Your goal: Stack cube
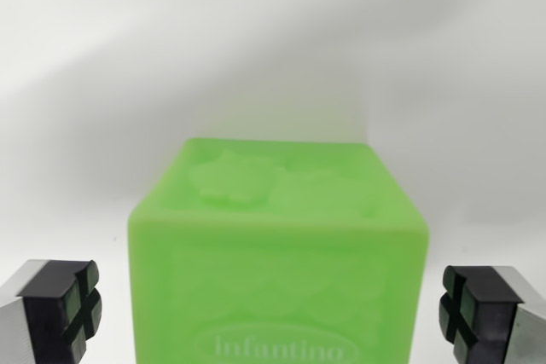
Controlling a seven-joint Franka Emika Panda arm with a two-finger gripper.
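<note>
Cube: green cube (pixel 277 253) on the white surface (pixel 273 49), centred between the fingertips.
Claw: gripper (pixel 273 313) spread wide, pads (pixel 75 309) clear of both cube sides, touching nothing.
Marking: "infantino" embossed on the near face.

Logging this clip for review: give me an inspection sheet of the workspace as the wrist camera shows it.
Surface: plain white surface, shadowed, bare apart from the cube.
Job's things: one green cube, upright, raised shapes on its top face, "infantino" embossed on the near side; no second cube in view.
Clutter: nothing seen.
Grippers: gripper open, one finger on each side of the cube; black pads stand apart from its sides, not touching.
Cables: nothing seen.
Surroundings: white background only; nothing else in the frame.
</note>
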